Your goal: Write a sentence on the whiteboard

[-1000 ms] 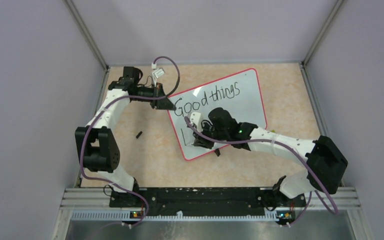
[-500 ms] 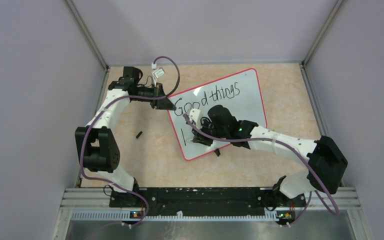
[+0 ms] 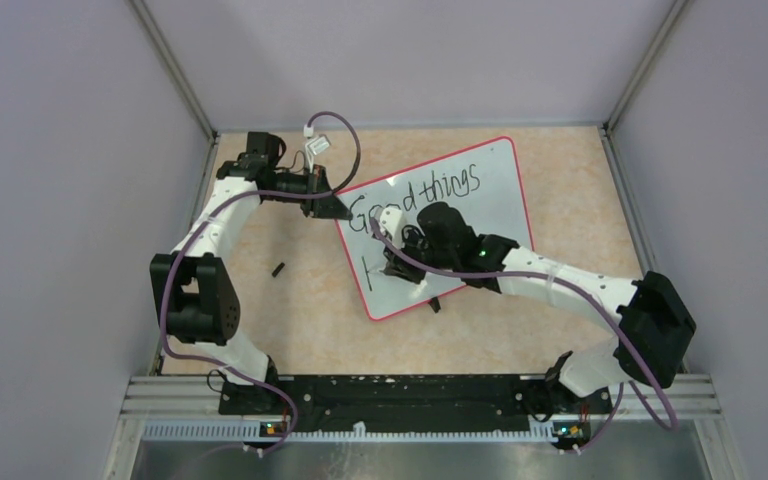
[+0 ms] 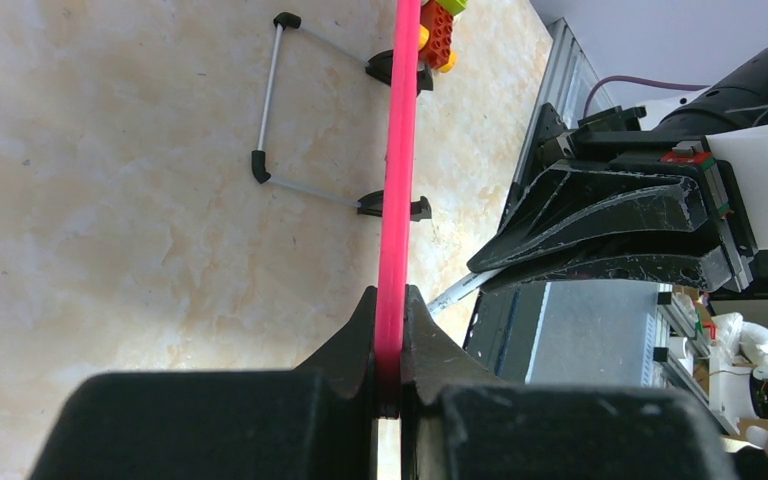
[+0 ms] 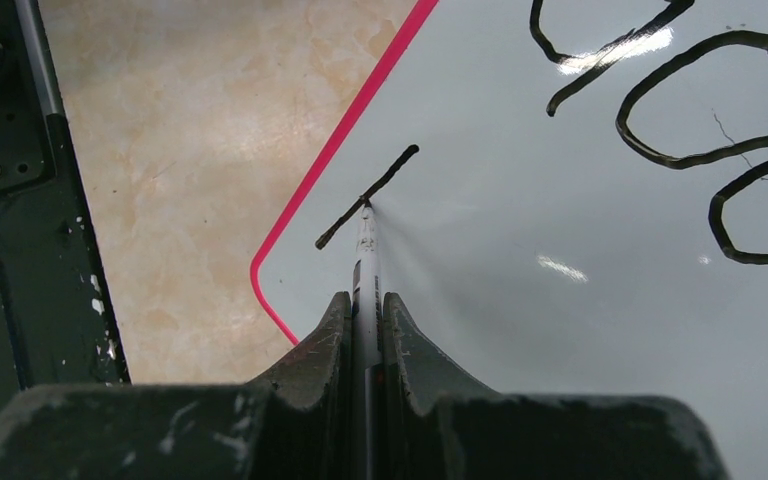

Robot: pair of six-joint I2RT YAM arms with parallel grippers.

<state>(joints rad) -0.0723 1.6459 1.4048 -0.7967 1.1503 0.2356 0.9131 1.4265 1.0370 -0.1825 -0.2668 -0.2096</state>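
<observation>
Left claw is closed firmly on the thin red frame of the whiteboard, with one finger on each side of the edge. In the top view it holds the board at the corner toward 10 o'clock. The whiteboard is tilted up off the beige table, turned so that its long edges run from about 8 o'clock to 2 o'clock.

The right claw is clamped on a thin marker, which passes between its fingers and points toward 12 o'clock in the right wrist view. The tip of the marker touches a short black stroke near the red corner of the board.

The sentence so far reads "Good things", along the far long edge of the board. The short stroke stands below the letter G, toward 6 o'clock.

In the left wrist view, two black feet sit on the red edge. A small black piece lies on the table at 9 o'clock from the board, apart from it.
</observation>
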